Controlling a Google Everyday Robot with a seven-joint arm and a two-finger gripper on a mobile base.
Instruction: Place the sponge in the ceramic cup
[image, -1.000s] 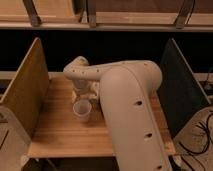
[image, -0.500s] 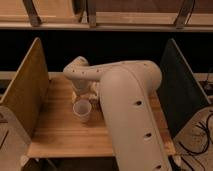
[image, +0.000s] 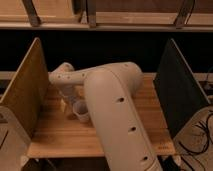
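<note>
The robot's thick pale arm is reaching in from the front edge of the wooden surface and bending leftward across its middle, filling much of the view. Its wrist is pointing down over the left half of the surface, and the gripper is hanging there low, nearer the left edge than the right and about midway between the front and back edges. The gripper is standing released, with its jaws spread wide; whether anything is sitting between them cannot be told, since the wrist is hiding most of it. The cup is standing upright on the surface just beside the gripper, on the side toward the front edge and the arm, with its round rim facing up and the arm's bulk crowding its right side. The sponge is not showing clearly anywhere, so its place cannot be told. A tan panel is standing along the left edge of the surface and a dark panel along the right edge. Cables are lying beyond the front right corner.
</note>
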